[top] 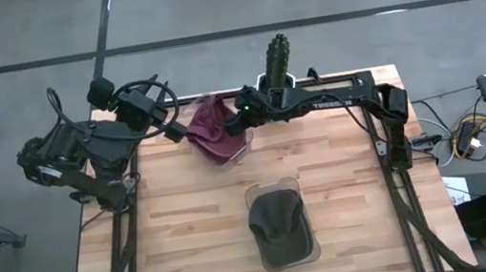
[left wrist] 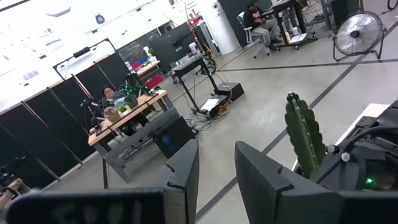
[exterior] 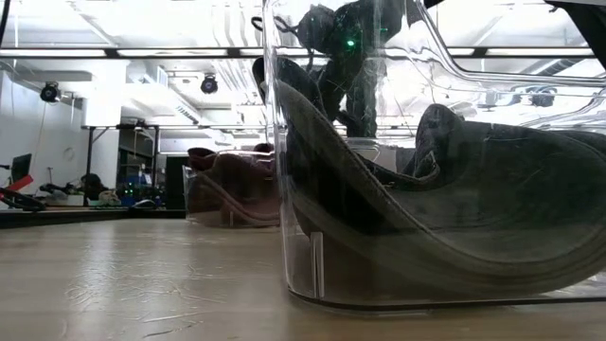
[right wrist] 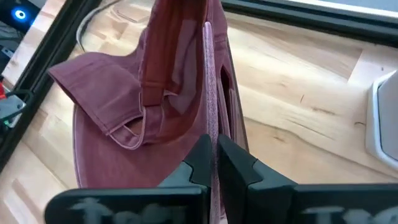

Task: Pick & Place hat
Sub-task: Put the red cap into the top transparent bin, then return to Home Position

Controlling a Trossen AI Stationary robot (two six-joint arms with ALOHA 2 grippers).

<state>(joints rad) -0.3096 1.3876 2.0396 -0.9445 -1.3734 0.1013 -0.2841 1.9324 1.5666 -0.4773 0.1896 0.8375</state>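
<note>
A maroon cap (top: 211, 129) lies in a clear bin (top: 236, 154) near the table's far edge; the right wrist view shows the cap (right wrist: 124, 106) with its inside up and its brim (right wrist: 78, 74) sticking out. My right gripper (top: 234, 123) reaches along the far edge and is shut on the cap (right wrist: 215, 152). An olive cap (top: 278, 222) lies in a second clear bin (top: 310, 249) near the table's middle, close up in the low view (exterior: 454, 189). My left gripper (top: 170, 118) waits open at the far left, pointing off the table (left wrist: 217, 165). My right gripper pinches the maroon cap's crown edge (right wrist: 211, 118) between its two fingers, coming from the table's right and slanting down. The fingers lie along the thin upright edge, close to the bin's clear wall. The cap's lower part rests in the bin (exterior: 232, 194).
A green cactus in a white pot (top: 278, 61) stands at the far edge behind my right arm. The olive cap's bin (exterior: 294, 189) fills the near middle of the table. Bare wood lies left and right of it. People sit at desks in the room beyond.
</note>
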